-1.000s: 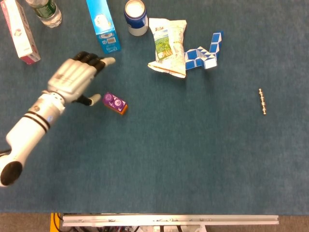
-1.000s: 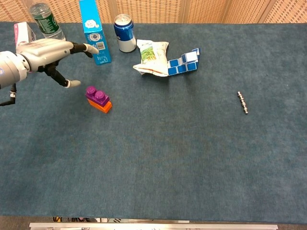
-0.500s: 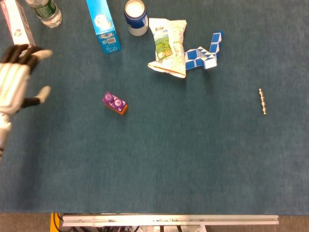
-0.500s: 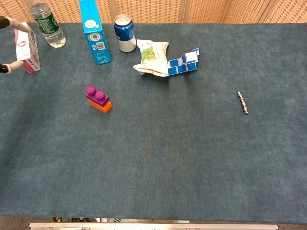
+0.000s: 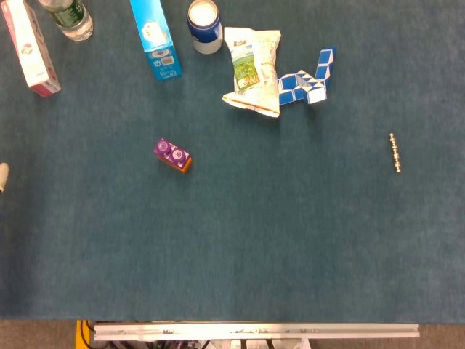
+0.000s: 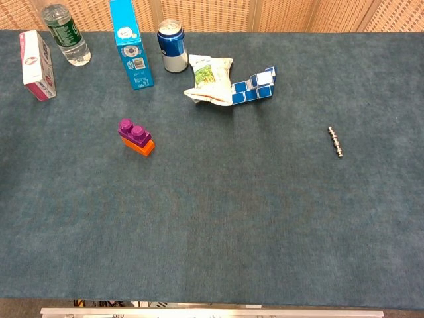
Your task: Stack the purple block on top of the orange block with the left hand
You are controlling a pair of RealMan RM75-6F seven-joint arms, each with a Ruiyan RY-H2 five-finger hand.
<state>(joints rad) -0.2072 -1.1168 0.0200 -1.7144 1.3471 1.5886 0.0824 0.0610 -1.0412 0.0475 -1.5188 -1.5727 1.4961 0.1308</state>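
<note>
The purple block (image 5: 170,150) sits on top of the orange block (image 5: 184,165) on the blue cloth, left of the middle; in the chest view the purple block (image 6: 134,130) covers most of the orange block (image 6: 145,147). Nothing touches the stack. Of my left hand (image 5: 2,177) only a pale fingertip shows at the left edge of the head view, far from the blocks; the chest view does not show it. My right hand is in neither view.
Along the far edge stand a pink box (image 5: 30,48), a water bottle (image 5: 67,16), a blue carton (image 5: 154,36) and a blue can (image 5: 204,25). A snack bag (image 5: 253,67) and a blue-white twist puzzle (image 5: 307,80) lie right of them. A small metal rod (image 5: 394,152) lies far right.
My left hand has drawn back leftward from beside the stacked blocks and almost left the frames. The blocks have not moved.
</note>
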